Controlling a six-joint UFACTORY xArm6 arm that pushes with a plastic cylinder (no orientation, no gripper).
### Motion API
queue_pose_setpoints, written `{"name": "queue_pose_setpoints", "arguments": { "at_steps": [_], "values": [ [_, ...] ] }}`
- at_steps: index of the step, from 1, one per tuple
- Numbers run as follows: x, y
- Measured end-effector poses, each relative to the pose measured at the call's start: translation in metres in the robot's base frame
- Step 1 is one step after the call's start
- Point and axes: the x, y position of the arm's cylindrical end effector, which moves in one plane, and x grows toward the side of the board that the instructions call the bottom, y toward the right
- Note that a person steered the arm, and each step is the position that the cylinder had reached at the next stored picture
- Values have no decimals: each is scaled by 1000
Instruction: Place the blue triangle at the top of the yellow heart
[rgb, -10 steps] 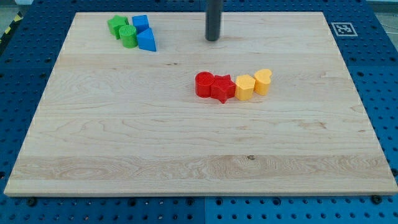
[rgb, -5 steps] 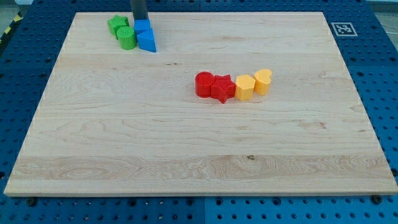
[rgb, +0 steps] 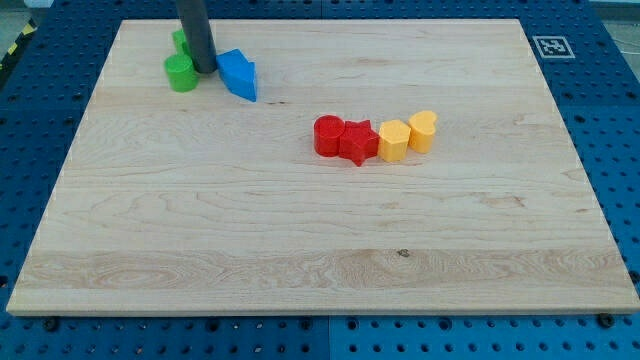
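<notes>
My tip (rgb: 203, 70) rests on the board near the view's top left, between a green cylinder (rgb: 181, 73) on its left and the blue blocks on its right. The blue triangle (rgb: 244, 82) lies just right of the tip, with a blue cube (rgb: 229, 63) pressed against its upper left side. The yellow heart (rgb: 423, 130) sits right of centre, far to the right of the triangle and lower in the view. It ends a touching row of the red cylinder (rgb: 329, 135), red star (rgb: 359, 142) and yellow hexagon (rgb: 394, 141).
A second green block (rgb: 180, 40) is partly hidden behind the rod at the view's top. The wooden board (rgb: 300, 250) lies on a blue perforated table. A black-and-white marker (rgb: 548, 46) sits at the board's top right corner.
The rod swept from top centre to the top left cluster and pushed into it. The green cylinder slid left and down, and the blue blocks shifted down and right.
</notes>
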Motion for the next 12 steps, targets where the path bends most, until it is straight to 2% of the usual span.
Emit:
{"name": "queue_pose_setpoints", "arguments": {
  "at_steps": [2,4,5,7,10,12],
  "values": [
    [19,45],
    [48,19],
    [53,34],
    [35,44],
    [35,79],
    [53,91]
  ]
}}
